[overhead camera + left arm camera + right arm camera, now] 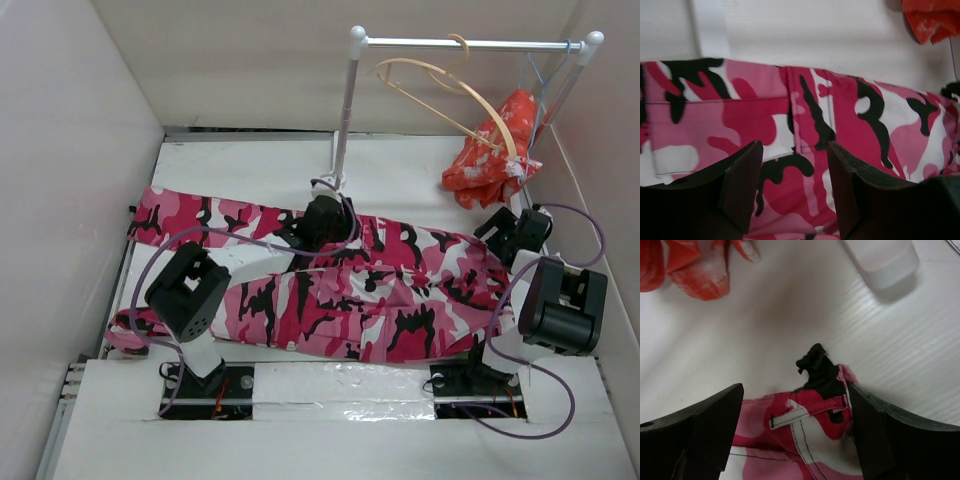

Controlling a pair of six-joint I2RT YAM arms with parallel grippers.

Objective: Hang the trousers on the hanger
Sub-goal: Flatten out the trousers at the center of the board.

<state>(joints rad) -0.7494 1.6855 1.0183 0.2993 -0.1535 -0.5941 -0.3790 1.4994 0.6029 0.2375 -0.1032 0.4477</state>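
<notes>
Left gripper (795,145) and right gripper (795,390), both agape, hover over limp, light trousers (350,300); the waistband (805,415) by the table's (250,170) right edge looks the firmest hold.

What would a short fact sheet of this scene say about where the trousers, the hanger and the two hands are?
Trousers: spread flat on the table
Hanger: wooden, on the rail, bare
Left hand: open, over the trousers' middle
Right hand: open, astride the waistband corner with the black drawstring
Orange cloth: beneath the rail's right end
</notes>
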